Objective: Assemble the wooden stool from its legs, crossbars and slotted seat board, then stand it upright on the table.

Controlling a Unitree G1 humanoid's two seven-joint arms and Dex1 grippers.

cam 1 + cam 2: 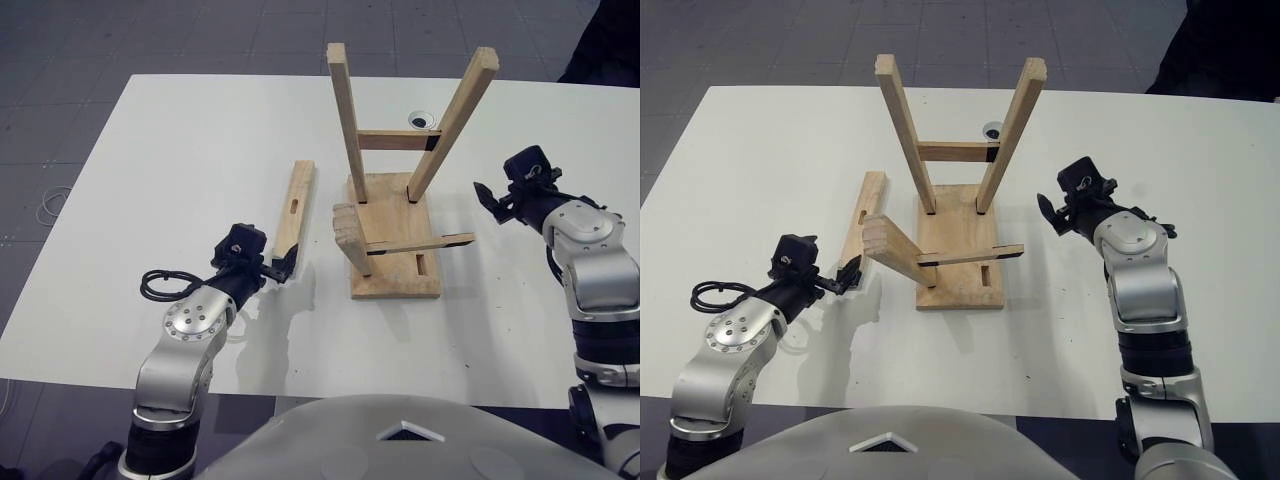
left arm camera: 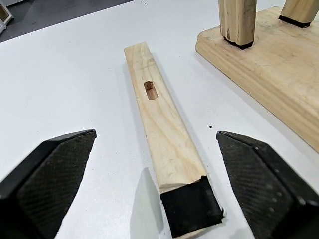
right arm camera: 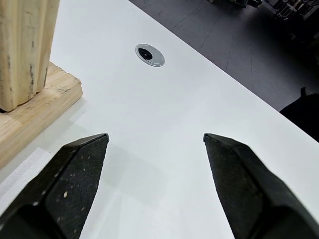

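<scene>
Bright, even overhead light floods the white table [image 1: 150, 150]. Soft, faint shadows hug the loose leg [image 1: 294, 205] and seat board [image 1: 395, 280]. The floor [image 1: 150, 40] at 12 o'clock looks dimmer.

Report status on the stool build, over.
Both open: left gripper at black-capped end of loose leg, right gripper empty beside seat board. Three legs seated, fourth slot vacant. Nothing blocking loose leg.
</scene>
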